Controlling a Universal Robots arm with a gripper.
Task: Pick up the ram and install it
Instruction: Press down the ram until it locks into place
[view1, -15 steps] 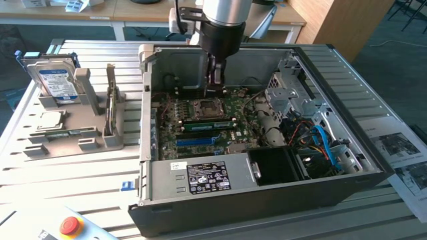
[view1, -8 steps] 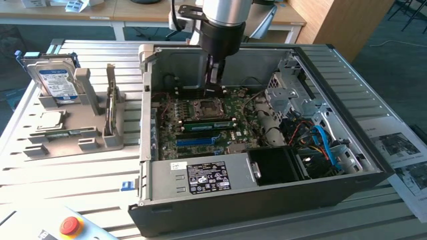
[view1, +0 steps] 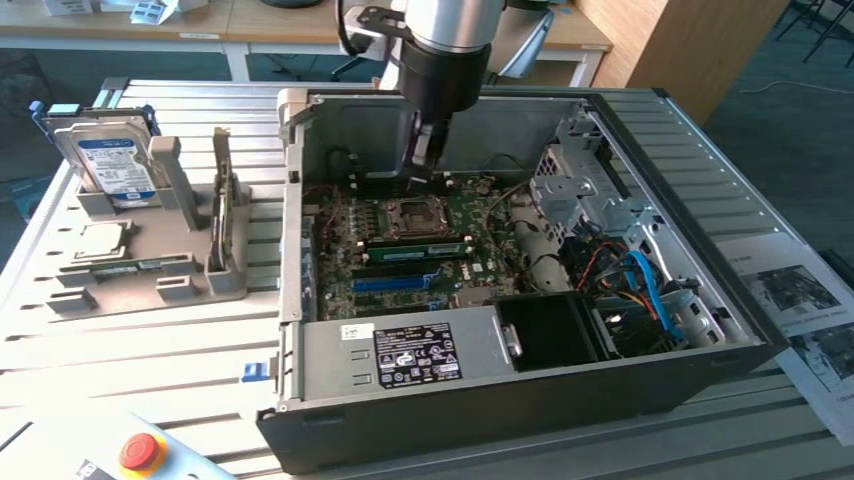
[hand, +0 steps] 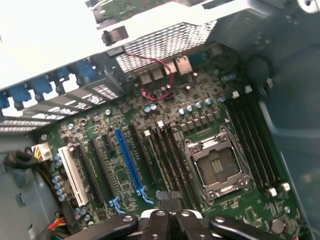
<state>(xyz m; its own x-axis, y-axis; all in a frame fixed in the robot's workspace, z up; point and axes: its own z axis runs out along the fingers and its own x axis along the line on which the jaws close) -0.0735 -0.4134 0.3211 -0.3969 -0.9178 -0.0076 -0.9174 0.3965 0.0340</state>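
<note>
— One question first: where is the ram (view1: 420, 248)?
— In the exterior view it lies lengthwise on the motherboard (view1: 467, 215) inside the computer case (view1: 534, 395), just at six o'clock of the CPU socket (view1: 407, 213).
— And the claw?
— The gripper (view1: 424, 178) hangs at twelve o'clock of that socket, apart from the ram, its jaws pressed together. I see nothing between them.
</note>
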